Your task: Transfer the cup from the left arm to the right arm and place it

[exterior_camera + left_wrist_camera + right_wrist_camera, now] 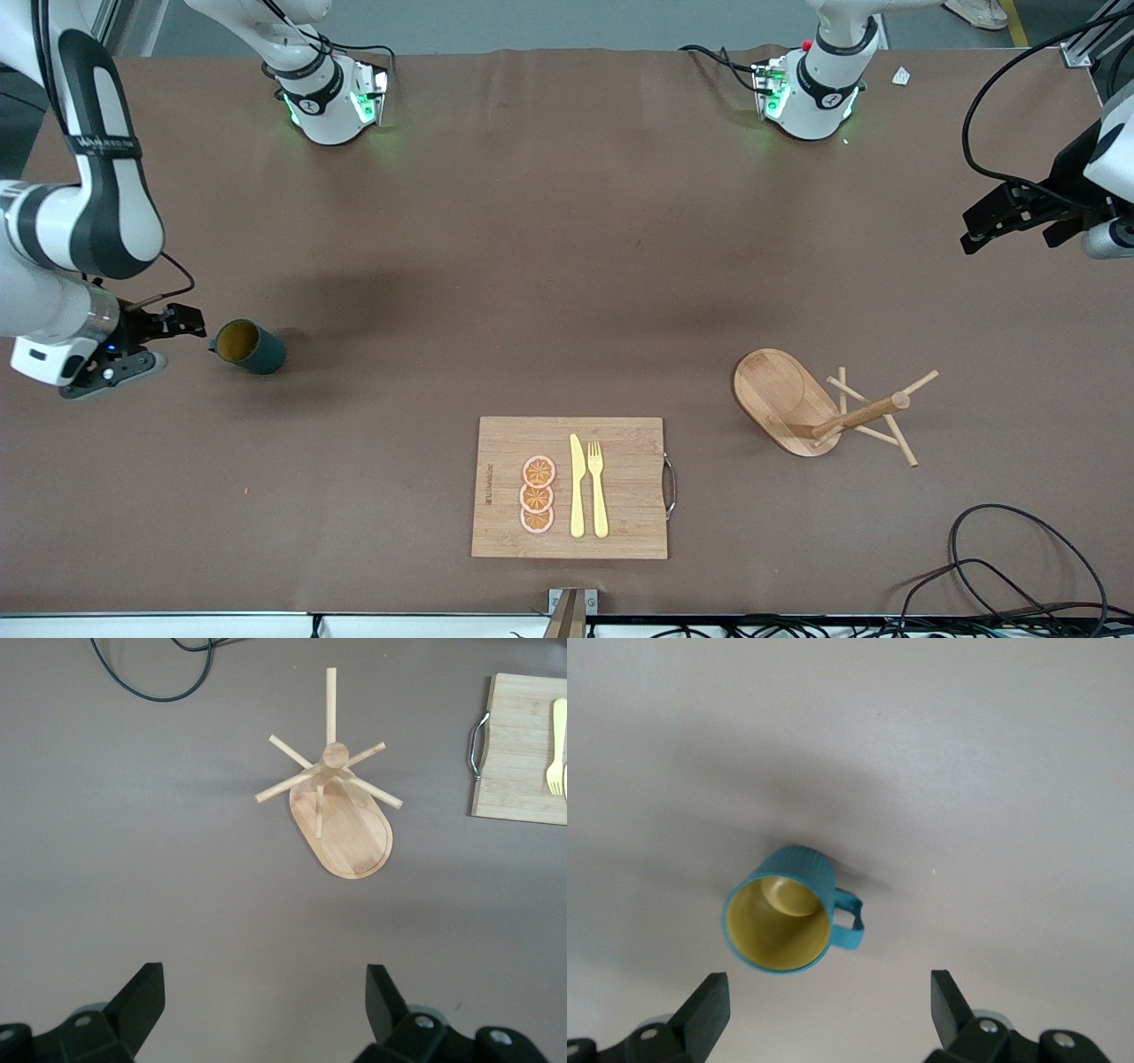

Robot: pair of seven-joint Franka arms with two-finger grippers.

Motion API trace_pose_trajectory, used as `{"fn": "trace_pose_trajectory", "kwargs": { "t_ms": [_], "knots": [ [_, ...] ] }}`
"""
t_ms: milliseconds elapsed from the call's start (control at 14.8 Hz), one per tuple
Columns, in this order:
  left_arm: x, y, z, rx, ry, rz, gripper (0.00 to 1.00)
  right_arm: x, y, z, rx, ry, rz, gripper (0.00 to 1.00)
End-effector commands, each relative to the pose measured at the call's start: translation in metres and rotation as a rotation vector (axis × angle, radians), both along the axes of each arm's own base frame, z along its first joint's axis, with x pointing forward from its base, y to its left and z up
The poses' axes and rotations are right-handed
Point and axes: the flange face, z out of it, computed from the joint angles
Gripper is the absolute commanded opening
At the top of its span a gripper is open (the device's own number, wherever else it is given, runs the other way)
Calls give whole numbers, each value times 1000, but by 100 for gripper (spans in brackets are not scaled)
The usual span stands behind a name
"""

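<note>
Resting on the desk at the right arm's end, well apart from the cutting board, the cup stands upright, its long axis about vertical and its yellow mouth facing up, the open, empty right hand just beside it. The left hand hangs open over the opposite end.

Left wrist view: spread fingers above the wooden rack.

Right wrist view: the cup looks light, rigid, probably slick; its rim wall seems the best hold, handle sideways.
</note>
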Motion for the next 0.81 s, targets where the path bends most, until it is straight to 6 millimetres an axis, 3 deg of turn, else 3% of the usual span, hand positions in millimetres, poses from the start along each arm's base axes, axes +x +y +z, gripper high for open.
{"fn": "trace_pose_trajectory", "kwargs": {
  "t_ms": [0, 338, 473, 608, 743],
  "knots": [
    [-2, 4, 4, -4, -6, -7, 100, -8, 15, 35, -25, -8, -160, 100],
    [-4, 16, 7, -3, 1, -19, 100, -28, 22, 114, -44, 35, -287, 100],
    [-4, 21, 8, -2, 0, -18, 100, -29, 42, 140, -53, 63, -300, 100],
    [-4, 23, 6, 0, 9, -16, 100, -27, 80, 171, -70, 54, -305, 100],
    [-9, 22, 3, 3, 43, -22, 100, -26, 84, 186, -75, 47, -302, 100]
  ]
}}
